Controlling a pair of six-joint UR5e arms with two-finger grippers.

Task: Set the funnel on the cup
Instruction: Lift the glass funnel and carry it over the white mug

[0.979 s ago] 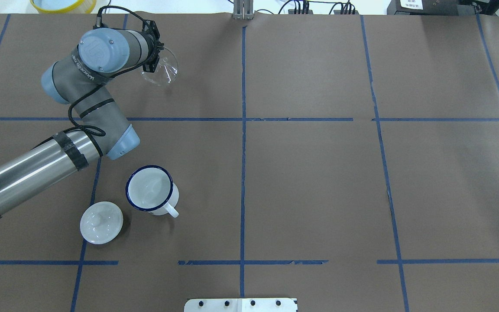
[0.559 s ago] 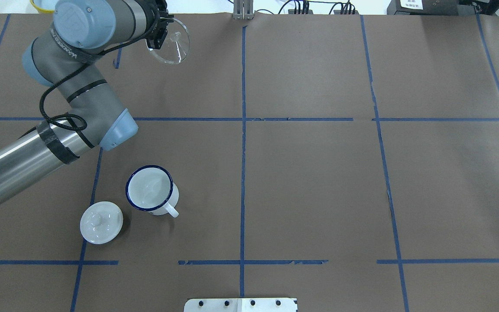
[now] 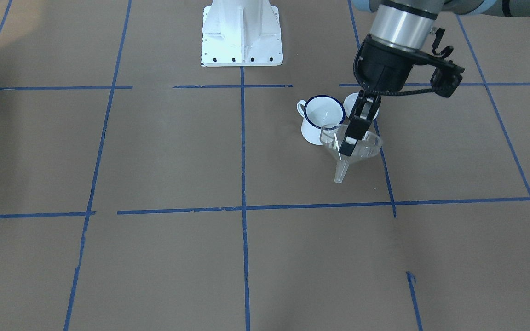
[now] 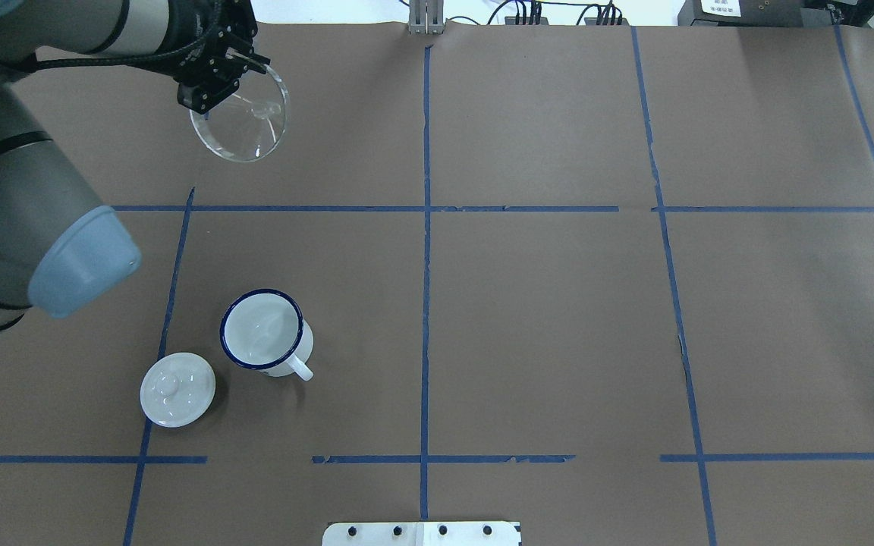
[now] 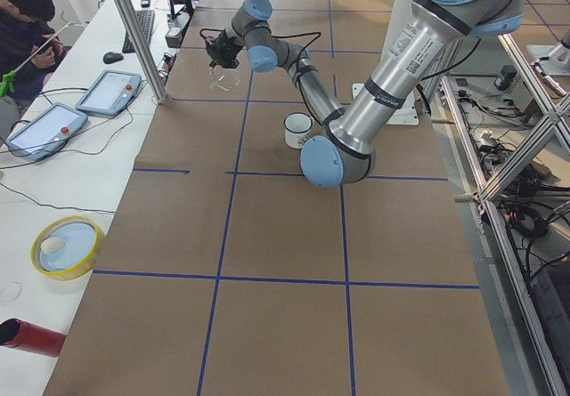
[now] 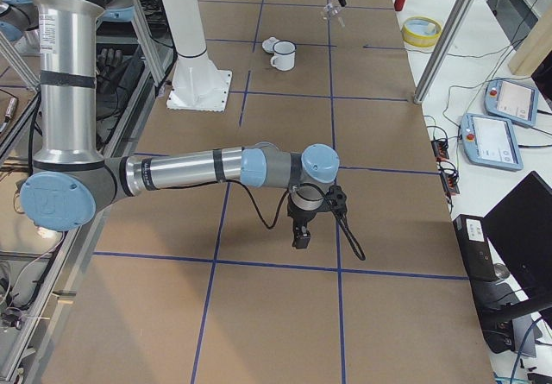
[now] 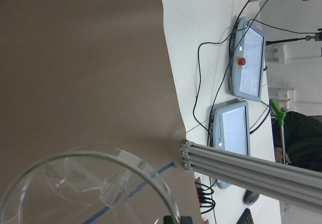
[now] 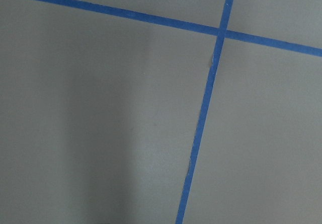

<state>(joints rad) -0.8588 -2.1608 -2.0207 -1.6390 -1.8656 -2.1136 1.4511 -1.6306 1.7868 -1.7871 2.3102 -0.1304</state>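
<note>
My left gripper [image 3: 350, 143] is shut on the rim of the clear funnel [image 3: 365, 148] and holds it in the air, spout down and slightly tilted. In the overhead view the gripper [image 4: 217, 80] and funnel [image 4: 243, 125] are at the far left of the table. The funnel fills the bottom of the left wrist view [image 7: 85, 189]. The white cup [image 4: 262, 330] with a dark blue rim stands upright and empty, well nearer the robot than the funnel, handle to the right. My right gripper [image 6: 300, 239] hangs low over bare table, far from both; I cannot tell its state.
A white knobbed lid [image 4: 177, 389] lies just left of the cup. The robot base plate [image 4: 422, 533] is at the near edge. A yellow bowl [image 5: 67, 246], a red cylinder [image 5: 31, 336] and two tablets lie on the white bench beyond the far edge.
The left arm has risen and swung, carrying the funnel higher. In the overhead view the funnel has moved left and a little toward the robot. Cup and lid have not moved.
</note>
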